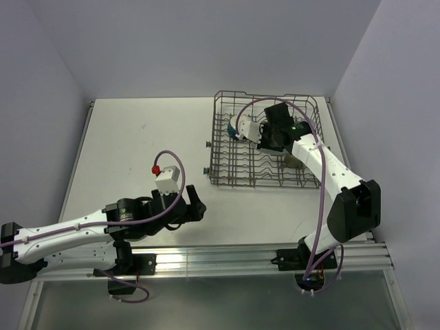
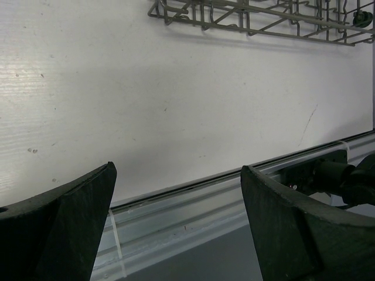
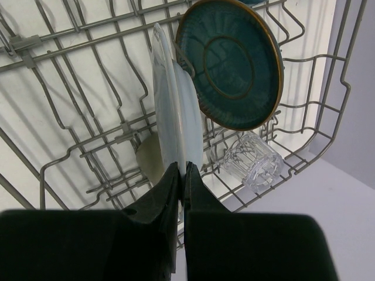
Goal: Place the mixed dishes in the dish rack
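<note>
At the far right of the white table [image 1: 137,151] sits the dish rack [image 1: 237,180], a grey wire basket with upright tines. The right arm reaches into it. The right gripper [image 3: 180,172] is pinched almost closed on the rim of the pale blue plate [image 3: 176,105], which stands on edge between the tines.

Just beside that plate, toward the rack's wall, the dark teal plate [image 3: 231,61] also stands upright (a thin amber line runs round its rim), with its face turned to the wrist camera. Close to it, the clear drinking glass [image 3: 255,161] rests among the wires near a corner of the rack. A grey-beige piece [image 3: 149,159] shows behind the pale blue plate, but too much of it is hidden to tell which dish it is.

Near the front left of the table, well apart from the rack, the left gripper [image 2: 177,170] hovers well above the tabletop. Its jaws are spread wide and hold nothing.
</note>
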Controlling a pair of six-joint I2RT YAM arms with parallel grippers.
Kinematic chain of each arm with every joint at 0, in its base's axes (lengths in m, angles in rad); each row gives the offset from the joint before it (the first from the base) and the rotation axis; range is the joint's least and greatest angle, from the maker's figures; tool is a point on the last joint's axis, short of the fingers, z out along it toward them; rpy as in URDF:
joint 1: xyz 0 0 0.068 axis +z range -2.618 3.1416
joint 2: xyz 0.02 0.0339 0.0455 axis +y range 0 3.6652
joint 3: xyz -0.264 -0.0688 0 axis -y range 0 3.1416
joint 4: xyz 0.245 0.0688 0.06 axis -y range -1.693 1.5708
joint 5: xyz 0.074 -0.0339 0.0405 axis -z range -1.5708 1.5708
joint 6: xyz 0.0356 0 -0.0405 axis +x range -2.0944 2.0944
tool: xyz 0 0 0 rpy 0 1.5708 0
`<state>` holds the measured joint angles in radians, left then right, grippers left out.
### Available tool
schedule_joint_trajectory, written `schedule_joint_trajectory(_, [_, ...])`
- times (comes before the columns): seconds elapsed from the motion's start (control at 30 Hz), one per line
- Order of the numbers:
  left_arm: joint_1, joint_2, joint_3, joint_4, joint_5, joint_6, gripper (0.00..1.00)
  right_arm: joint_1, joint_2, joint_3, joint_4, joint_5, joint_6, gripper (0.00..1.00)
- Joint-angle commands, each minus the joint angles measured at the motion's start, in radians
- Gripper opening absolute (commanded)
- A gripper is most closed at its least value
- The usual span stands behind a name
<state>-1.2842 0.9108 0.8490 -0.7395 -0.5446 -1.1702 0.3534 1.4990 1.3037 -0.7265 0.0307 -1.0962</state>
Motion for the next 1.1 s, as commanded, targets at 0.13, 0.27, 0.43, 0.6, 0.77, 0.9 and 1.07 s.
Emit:
schedule_joint_trajectory(0.13, [0.055,-0.047,-0.021,0.063,0.041,0.063,0.94,-0.013,0.046,0.086,0.026,0.002,-0.027,0.0])
schedule_joint_trajectory(0.27, [0.066,-0.049,-0.022,0.065,0.058,0.075,0.94,-0.014,0.099,0.118,0.01,-0.006,-0.019,0.0])
schedule_joint_trajectory(0.43, [0.083,-0.049,-0.027,0.065,0.067,0.086,0.94,-0.025,0.144,0.144,0.007,-0.025,-0.005,0.0])
schedule_joint_trajectory(0.6, [0.1,-0.035,-0.033,0.086,0.097,0.103,0.94,-0.04,0.187,0.186,0.004,-0.025,0.009,0.0])
schedule_joint_trajectory(0.77, [0.108,-0.013,-0.031,0.095,0.112,0.115,0.94,-0.047,0.211,0.197,0.032,-0.018,0.022,0.22])
schedule_joint_trajectory(0.9, [0.12,-0.007,-0.039,0.107,0.124,0.121,0.94,-0.047,0.207,0.18,0.096,0.005,0.032,0.43])
schedule_joint_trajectory(1.07, [0.128,0.0,-0.045,0.114,0.132,0.119,0.94,-0.047,0.167,0.16,0.144,0.006,0.047,0.65])
